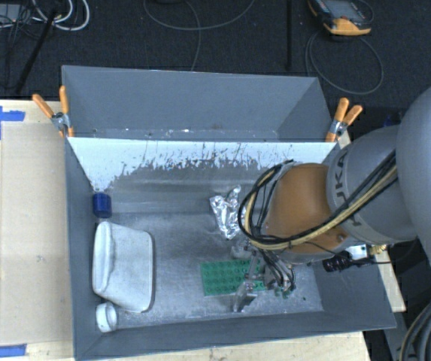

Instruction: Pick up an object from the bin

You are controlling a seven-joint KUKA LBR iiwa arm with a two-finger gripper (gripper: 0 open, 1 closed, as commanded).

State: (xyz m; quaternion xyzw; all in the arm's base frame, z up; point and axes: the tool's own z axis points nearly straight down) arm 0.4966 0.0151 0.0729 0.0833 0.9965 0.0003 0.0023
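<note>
You see the gripper [264,283] low over the right end of a flat green studded plastic plate [221,277], near the near right corner of the grey metal bin [192,111]. The plate lies flat, with its long axis along the near wall. Whether the gripper is spread or pressed together, you cannot tell. A crumpled silver foil ball [226,213] lies just behind the plate. A white plastic bottle [125,265] lies along the left wall.

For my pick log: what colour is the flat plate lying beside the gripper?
The flat plate is green, seen best in the camera view.
</note>
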